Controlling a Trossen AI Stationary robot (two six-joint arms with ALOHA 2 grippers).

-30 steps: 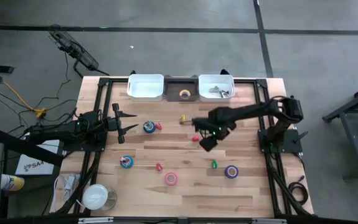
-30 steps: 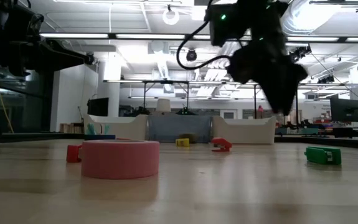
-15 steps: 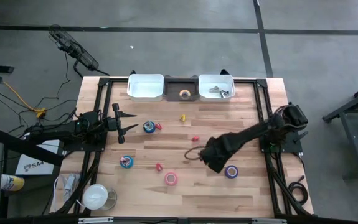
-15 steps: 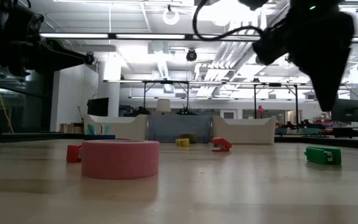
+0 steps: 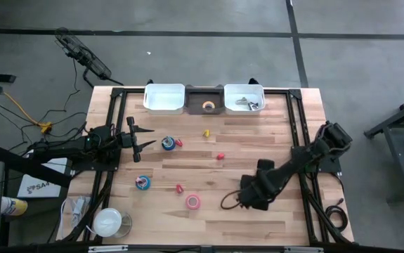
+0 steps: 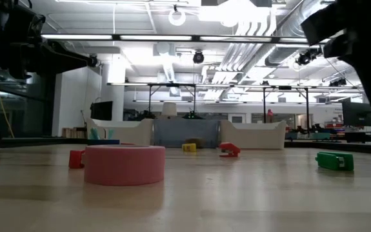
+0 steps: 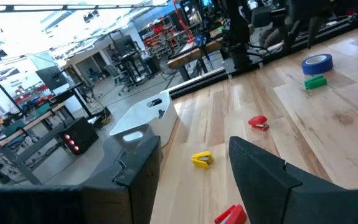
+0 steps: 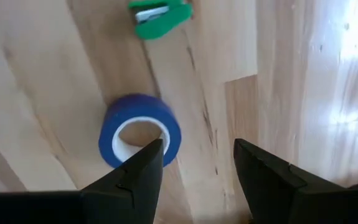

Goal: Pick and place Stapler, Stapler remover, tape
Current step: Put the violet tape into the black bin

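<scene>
Tape rolls sit scattered on the wooden table [image 5: 272, 112]: a blue roll [image 8: 140, 130] lies flat directly under the right gripper [image 8: 194, 163], whose fingers stand apart with nothing between them, one finger [image 8: 142, 163] overlapping the roll's rim in the right wrist view, the other over bare wood. High view puts that gripper low over the table's near right area, arm body hiding the roll there. A green stapler [image 8: 160, 12] lies just beyond the blue roll. Pink roll [image 5: 193, 202] sits near the front edge at centre, teal roll [image 5: 142, 183] to its left, another blue roll [image 5: 167, 143] just off the left gripper [image 5: 145, 137]. Tan roll [image 5: 209, 106] is in the dark middle bin [image 5: 194, 93], between the two white bins; the right white bin [image 5: 244, 89] holds metal pieces, too small to identify. Left gripper is parked at the left side of the table, fingers spread, empty. Small red [image 5: 220, 156] and yellow [image 5: 206, 133] pieces lie mid-table, apart from each other.
</scene>
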